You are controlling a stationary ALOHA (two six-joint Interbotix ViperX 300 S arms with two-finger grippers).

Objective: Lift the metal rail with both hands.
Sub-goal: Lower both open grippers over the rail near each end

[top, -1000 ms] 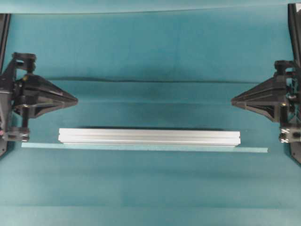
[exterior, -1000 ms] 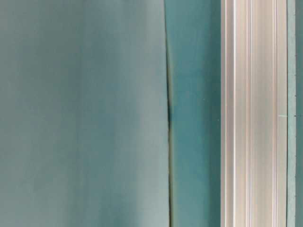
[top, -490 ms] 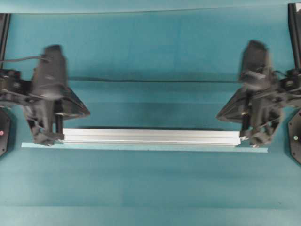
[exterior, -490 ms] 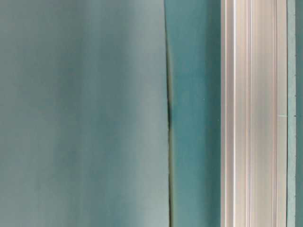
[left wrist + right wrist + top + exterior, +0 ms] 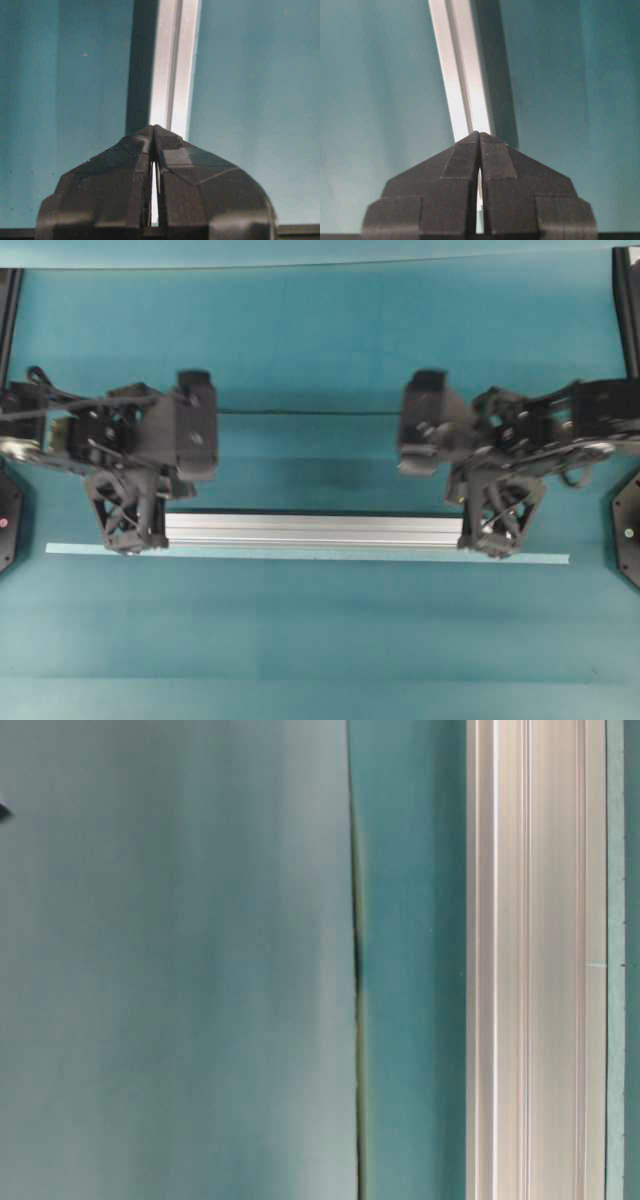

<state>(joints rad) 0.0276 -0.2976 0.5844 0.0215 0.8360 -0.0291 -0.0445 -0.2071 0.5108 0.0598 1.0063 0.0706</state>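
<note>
We have the metal rail (image 5: 310, 530) lying flat on the teal surface (image 5: 320, 640), running left to right across the middle of the overhead view, with the thin pale strip (image 5: 540, 559) just beside its near edge. It has not left the surface: its shadow hugs the far edge, and the table-level view shows it resting level on the cloth.

Our left hand (image 5: 128, 530) is poised over the rail's left end and our right hand (image 5: 492, 535) over its right end. Both wrist views look straight down the rail's grooved length past the fingertips. In each of them the fingers (image 5: 167, 145) are pressed together, with only a hairline slit between them, so neither hand is clamped on anything.

So we judge the approach to be mostly done and the grasp not begun. What is left is to spread both hands, settle the fingers around the rail's ends, close on it, and raise the two ends together so it stays level.
</note>
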